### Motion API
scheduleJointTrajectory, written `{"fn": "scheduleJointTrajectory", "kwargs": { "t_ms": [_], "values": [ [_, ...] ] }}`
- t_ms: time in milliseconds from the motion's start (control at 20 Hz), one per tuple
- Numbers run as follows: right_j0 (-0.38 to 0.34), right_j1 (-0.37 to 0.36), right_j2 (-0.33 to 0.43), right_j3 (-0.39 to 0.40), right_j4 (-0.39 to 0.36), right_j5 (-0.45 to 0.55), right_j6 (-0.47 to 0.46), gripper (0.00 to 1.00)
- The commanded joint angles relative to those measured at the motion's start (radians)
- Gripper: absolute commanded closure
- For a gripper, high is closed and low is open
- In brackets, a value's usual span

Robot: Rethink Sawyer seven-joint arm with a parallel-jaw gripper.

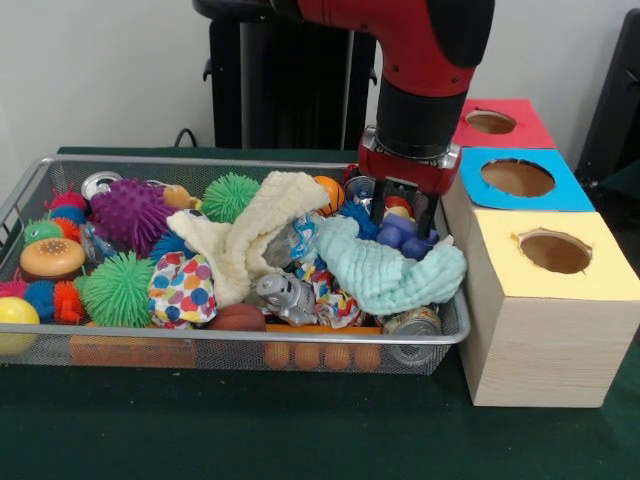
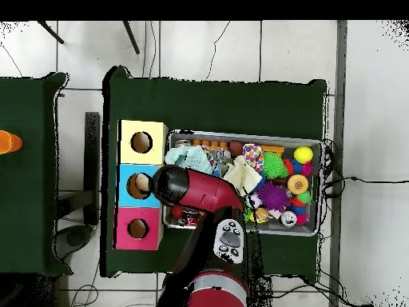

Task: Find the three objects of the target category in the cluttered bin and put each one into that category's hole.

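The red and black arm [image 1: 420, 60] reaches down into the wire mesh bin [image 1: 250, 345] on the green-covered counter [image 1: 300, 430], and the pincer [image 1: 404, 222] sits low at the bin's end nearest the boxes. Its black fingers [image 1: 379, 205] stand fully open, dipped among the clutter right above a lumpy blue plastic toy [image 1: 400, 232]; I cannot tell whether they are pinching anything. Just beside that, a soft mint waffle-weave cloth [image 1: 385, 272] lies crumpled against the bin's front rim. A cream cloth [image 1: 250, 230] of the same nubbly weave drapes across the middle. Toward the other end, a purple spiky ball [image 1: 130, 213] and two green spiky balls [image 1: 118, 288] bristle up, with a smooth yellow ball [image 1: 15, 320] in the front corner and a polka-dot fabric ball [image 1: 182, 290] nearby. A grey plastic figure [image 1: 285, 297] lies near the front rim, and a metal can [image 1: 412, 325] rests on its side under the mint cloth. Beside the bin stand three plain wooden boxes, each with a round hole cut in a coloured top: yellow box [image 1: 545, 300], blue box [image 1: 520, 180], red box [image 1: 495, 122].
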Motion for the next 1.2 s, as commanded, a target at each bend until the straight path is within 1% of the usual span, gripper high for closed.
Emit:
{"fn": "scheduleJointTrajectory", "kwargs": {
  "t_ms": [50,300,600,800,900,1050,1200],
  "values": [
    [-0.051,-0.002,0.059,0.075,0.015,-0.086,0.179,0.00],
    [-0.072,-0.047,0.081,0.155,0.011,-0.117,0.170,0.00],
    [-0.099,-0.045,0.129,0.216,0.007,-0.196,0.170,0.00],
    [-0.104,-0.009,0.152,0.210,0.007,-0.246,0.175,0.00],
    [-0.106,0.005,0.161,0.201,0.008,-0.254,0.172,0.00],
    [-0.117,0.010,0.177,0.201,0.007,-0.258,0.163,0.00],
    [-0.142,0.004,0.196,0.220,-0.007,-0.264,0.141,0.00]
  ]
}}
